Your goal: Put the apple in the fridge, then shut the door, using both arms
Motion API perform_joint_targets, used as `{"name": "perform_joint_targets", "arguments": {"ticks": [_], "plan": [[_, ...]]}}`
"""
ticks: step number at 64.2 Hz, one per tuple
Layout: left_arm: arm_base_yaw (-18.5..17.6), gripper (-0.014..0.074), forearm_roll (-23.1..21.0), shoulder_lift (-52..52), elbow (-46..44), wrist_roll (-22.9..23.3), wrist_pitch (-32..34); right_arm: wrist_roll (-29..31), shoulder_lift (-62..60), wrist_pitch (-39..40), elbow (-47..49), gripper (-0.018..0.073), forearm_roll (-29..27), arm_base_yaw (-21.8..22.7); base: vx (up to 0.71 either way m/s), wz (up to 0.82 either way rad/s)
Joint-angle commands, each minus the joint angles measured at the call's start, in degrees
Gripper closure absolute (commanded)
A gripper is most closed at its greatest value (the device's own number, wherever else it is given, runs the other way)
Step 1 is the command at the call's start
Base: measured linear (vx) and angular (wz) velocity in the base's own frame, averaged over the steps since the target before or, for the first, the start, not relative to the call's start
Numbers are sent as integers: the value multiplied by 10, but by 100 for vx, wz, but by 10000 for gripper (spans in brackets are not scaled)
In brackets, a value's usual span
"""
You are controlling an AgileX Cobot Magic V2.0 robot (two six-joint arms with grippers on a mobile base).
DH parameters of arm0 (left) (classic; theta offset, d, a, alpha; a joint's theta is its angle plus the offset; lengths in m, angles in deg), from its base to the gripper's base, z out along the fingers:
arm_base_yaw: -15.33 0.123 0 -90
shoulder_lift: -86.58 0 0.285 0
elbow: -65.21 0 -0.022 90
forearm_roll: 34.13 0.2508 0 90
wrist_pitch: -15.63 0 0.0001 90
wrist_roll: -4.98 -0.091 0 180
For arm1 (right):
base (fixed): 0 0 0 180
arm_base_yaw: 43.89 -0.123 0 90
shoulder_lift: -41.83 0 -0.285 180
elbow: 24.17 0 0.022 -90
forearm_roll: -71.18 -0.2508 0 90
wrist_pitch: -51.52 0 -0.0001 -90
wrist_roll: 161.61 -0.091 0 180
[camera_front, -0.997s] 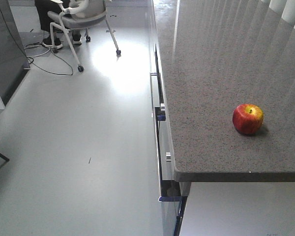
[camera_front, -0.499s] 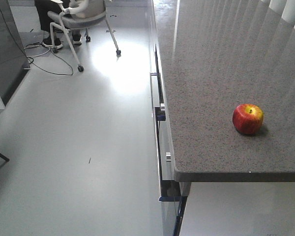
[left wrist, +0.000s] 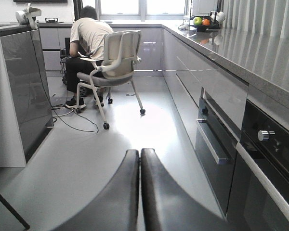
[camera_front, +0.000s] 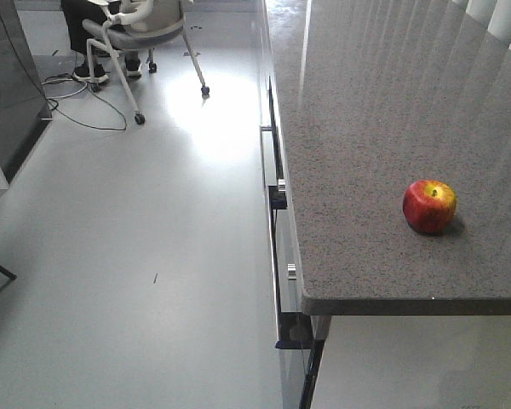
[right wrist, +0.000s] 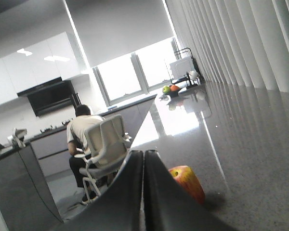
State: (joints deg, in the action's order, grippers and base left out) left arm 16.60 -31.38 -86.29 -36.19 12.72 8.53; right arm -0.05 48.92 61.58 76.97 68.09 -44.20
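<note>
a grey speckled countertop [camera_front: 366,128] is filling the right half of the front view, and the apple [camera_front: 429,205] is sitting on it at the right, near the front edge, stem up, with nothing touching it. below the counter edge, grey drawer fronts [left wrist: 207,91] are running away up the frame, and a dark oven front [left wrist: 272,163] with a round silver knob is showing at the lower right of the left wrist view.

across the pale floor, at the upper left, a person [left wrist: 89,36] is sitting hunched forward in a white wheeled chair [left wrist: 120,53], back to the camera. a thin black cable [camera_front: 77,115] is trailing over the floor beside the chair, and a glossy dark grey panel [camera_front: 8,85] is standing along the left edge.

at the far end of the counter, a dark bowl [left wrist: 202,28] is holding a green fruit and an orange one.

the left gripper [left wrist: 140,153] is hanging over the floor at the bottom centre of its view, its two black fingers pressed together and gripping nothing. the right gripper [right wrist: 143,155] is pointing along the countertop, fingers likewise together and empty; the apple is lying just to the right of them in that view, partly hidden behind the right finger, and whether it is touching that finger cannot be told.
</note>
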Motion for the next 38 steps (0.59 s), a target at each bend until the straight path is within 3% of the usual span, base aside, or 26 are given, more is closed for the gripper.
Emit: {"name": "perform_joint_targets", "arguments": {"ticks": [1,11,16,27,38], "plan": [[0,603,0,-9,-10,5,43,-1,-6,78,3,562,-10,4,0,0],[0,603,0,-9,-10,5,43,-28,-6,76,8,562,-22,3,0,0],[0,603,0,-9,-10,5,43,-43,-6,28,35,562,-19,3,0,0],[0,603,0,-9,-10,5,43,-5,19,-206,178,562,0,3,0,0],[0,603,0,-9,-10,5,43,110,104,-393,335,559,-25,3,0,0]]}}
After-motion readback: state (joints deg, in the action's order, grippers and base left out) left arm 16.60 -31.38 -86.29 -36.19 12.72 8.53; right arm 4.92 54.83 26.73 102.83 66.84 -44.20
